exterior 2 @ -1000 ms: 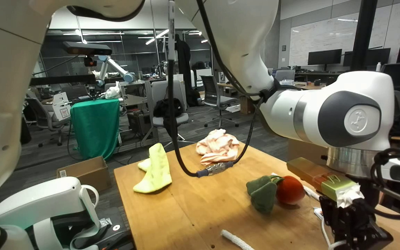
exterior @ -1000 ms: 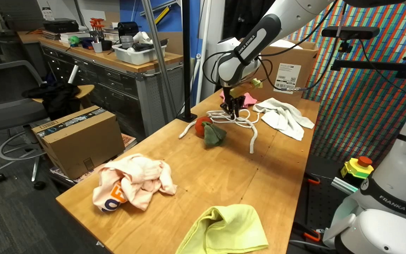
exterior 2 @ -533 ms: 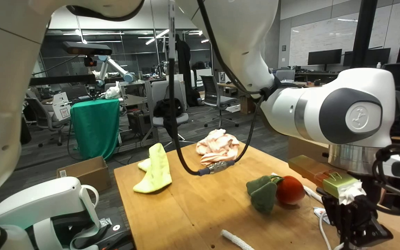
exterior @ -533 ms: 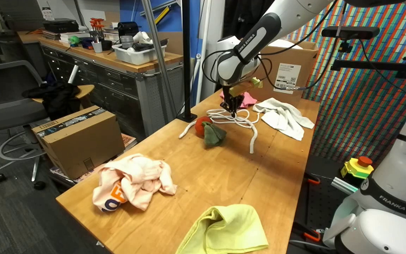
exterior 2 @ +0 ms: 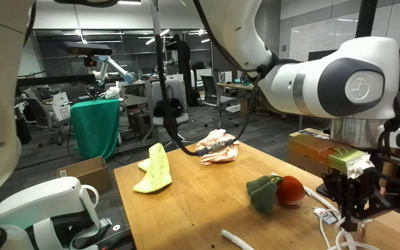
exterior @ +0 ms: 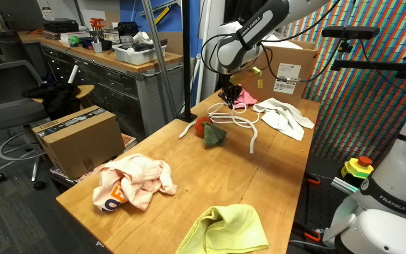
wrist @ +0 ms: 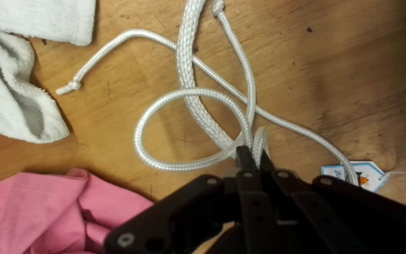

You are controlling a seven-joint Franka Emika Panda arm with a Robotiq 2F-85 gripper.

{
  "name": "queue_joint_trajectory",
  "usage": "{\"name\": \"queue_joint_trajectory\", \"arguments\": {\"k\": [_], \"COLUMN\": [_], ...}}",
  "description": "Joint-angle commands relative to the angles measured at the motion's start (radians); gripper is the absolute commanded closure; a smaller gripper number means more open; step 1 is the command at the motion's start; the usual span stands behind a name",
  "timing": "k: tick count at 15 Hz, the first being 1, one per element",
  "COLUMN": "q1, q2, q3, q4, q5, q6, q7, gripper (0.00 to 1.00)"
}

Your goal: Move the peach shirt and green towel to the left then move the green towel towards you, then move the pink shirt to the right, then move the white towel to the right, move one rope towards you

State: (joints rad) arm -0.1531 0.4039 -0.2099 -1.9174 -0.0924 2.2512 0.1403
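Gripper [wrist: 254, 155], one: jaws closed on the thin white rope [wrist: 169, 166], gripping it; in the wrist view we see a loop of it spread beside them, and in both exterior views the held strands hang between them and the wooden table [exterior: 217, 169]. Thicker white rope [wrist: 185, 67], one: lies partly beneath that loop. White towel [exterior: 284, 116] and pink shirt [wrist: 41, 211], one each: on the table, near the ropes. Peach shirt [exterior: 136, 180] and green towel [exterior: 231, 229], one each: rumpled, apart from each other, at the table's end away from the gripper. Red round object [exterior 2: 290, 190] and dark green bundle [exterior 2: 264, 194]: side by side, near the ropes.

Containers we see in the exterior views: White bin [exterior: 132, 58], on the workbench [exterior: 173, 59]: holds a grey canister [exterior: 127, 41], a white piece [exterior: 142, 36] and a dark item [exterior: 145, 46] we cannot identify. White cup [exterior: 97, 47], beside the bin: holds red-handled tools [exterior: 97, 24], upright. Large carton [exterior: 303, 60], behind the gripper: white sheet-like material [exterior: 284, 43] shows at its top. Taped carton [exterior: 86, 144], beside the table: closed, contents hidden from us. Low carton [exterior 2: 92, 178], on the floor beyond the table: we cannot tell its contents.
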Motion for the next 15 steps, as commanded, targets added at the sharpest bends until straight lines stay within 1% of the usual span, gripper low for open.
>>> {"name": "queue_joint_trajectory", "arguments": {"k": [1,5,12,15], "q1": [-0.026,-0.026,-0.008,-0.005], "q2": [-0.096,-0.185,-0.339,-0.398], "q3": [0.025,0.037,0.058,0.064], "q4": [-0.023,-0.028,-0.027,-0.030], "q5": [0.048,0.082,0.074,0.086], "q6": [-0.041,-0.113,-0.312,-0.401], "q7": [-0.084,-0.161,-0.249,-0.312], "gripper": [0.97,0.97,0.97,0.97]}}
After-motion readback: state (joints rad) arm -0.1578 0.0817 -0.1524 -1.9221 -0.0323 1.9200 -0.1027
